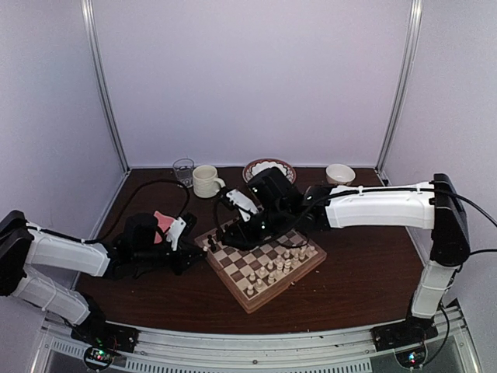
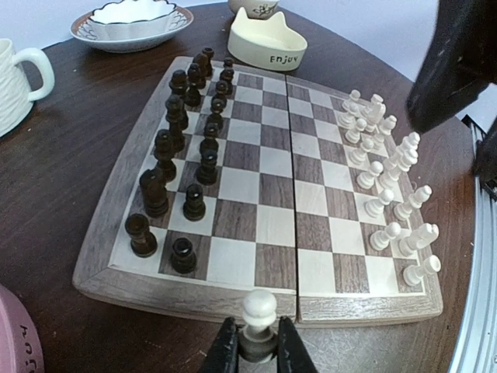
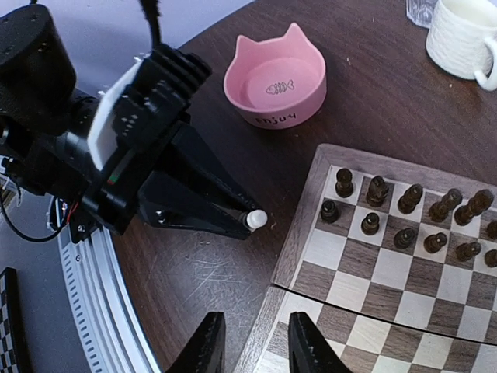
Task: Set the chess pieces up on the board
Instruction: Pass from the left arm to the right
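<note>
The board (image 2: 194, 291) lies flat, with dark pieces (image 2: 186, 148) in two rows on its left side and cream-white chess pieces (image 2: 380, 167) in two rows on its right. My left gripper (image 2: 258, 342) is shut on the base of one white pawn (image 2: 258, 308), held tipped well over just off the board's near rim. In the right wrist view that pawn (image 3: 257, 220) sticks out of the left gripper's tip, beside the board's rim (image 3: 299, 225). My right gripper (image 3: 252, 334) hovers open above that board edge, with nothing between its fingers. From above, both grippers meet at the board's left corner (image 1: 213, 250).
A pink cat-ear bowl (image 3: 276, 81) sits left of the board, behind the left gripper. Behind the board stand a white mug (image 1: 206, 181), a glass (image 1: 183, 169), a patterned plate holding a white bowl (image 1: 269, 169) and a cream bowl (image 1: 340, 173). The right arm (image 2: 458, 62) hangs over the dark pieces.
</note>
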Available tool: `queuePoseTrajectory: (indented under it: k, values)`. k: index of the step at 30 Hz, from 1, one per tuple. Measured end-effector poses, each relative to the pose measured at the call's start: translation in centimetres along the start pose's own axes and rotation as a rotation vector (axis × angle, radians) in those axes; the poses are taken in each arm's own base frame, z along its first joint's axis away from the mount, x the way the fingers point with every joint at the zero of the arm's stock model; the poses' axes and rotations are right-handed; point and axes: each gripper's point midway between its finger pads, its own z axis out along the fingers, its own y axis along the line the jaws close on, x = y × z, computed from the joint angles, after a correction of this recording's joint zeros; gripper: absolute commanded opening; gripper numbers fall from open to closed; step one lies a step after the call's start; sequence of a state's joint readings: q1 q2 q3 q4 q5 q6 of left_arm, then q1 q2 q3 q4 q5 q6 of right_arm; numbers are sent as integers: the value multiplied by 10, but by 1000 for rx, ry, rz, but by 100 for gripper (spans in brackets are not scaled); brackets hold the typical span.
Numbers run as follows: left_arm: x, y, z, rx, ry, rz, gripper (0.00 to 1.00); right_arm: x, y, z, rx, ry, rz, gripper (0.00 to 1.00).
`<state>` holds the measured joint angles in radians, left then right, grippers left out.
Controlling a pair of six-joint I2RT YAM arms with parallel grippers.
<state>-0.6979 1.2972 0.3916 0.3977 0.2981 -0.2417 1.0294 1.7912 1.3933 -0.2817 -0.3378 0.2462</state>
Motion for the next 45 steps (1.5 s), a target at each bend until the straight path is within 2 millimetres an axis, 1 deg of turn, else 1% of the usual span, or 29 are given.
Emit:
queuePoseTrajectory:
  k: [2,6,8,10,13,18,24,27,31,35,37,40,42,45]
  values:
    - [3,-3,4,22,-2,16,10,8,-4,13,4,37,29,32]
    - [4,-12,12,67,-17,59,12,32,-11,33,1,111,78,32]
    - [4,-16,16,88,-26,79,13,40,-12,39,-5,136,99,32]
    - [6,-19,19,102,-31,91,13,43,-11,42,-15,148,113,32]
    - [10,-22,21,118,-31,105,15,43,-7,42,-34,150,130,33]
    - [9,-31,23,142,-41,146,15,38,-3,46,-81,132,174,33]
    - [10,-41,23,166,-44,188,15,46,-9,59,-99,152,232,32]
    - [11,-41,23,168,-42,197,15,47,-8,59,-107,156,249,31]
    - [12,-44,24,175,-41,210,16,41,-6,59,-134,139,268,24]
    - [12,-47,24,181,-41,219,16,38,-3,60,-159,134,290,22]
    - [13,-47,24,181,-41,223,16,39,-4,62,-166,136,300,23]
    - [13,-48,24,181,-41,226,16,42,-3,65,-174,143,306,29]
    - [12,-48,24,178,-42,229,16,42,-3,65,-176,145,305,28]
    - [12,-48,24,175,-43,230,16,42,-3,65,-177,145,303,24]
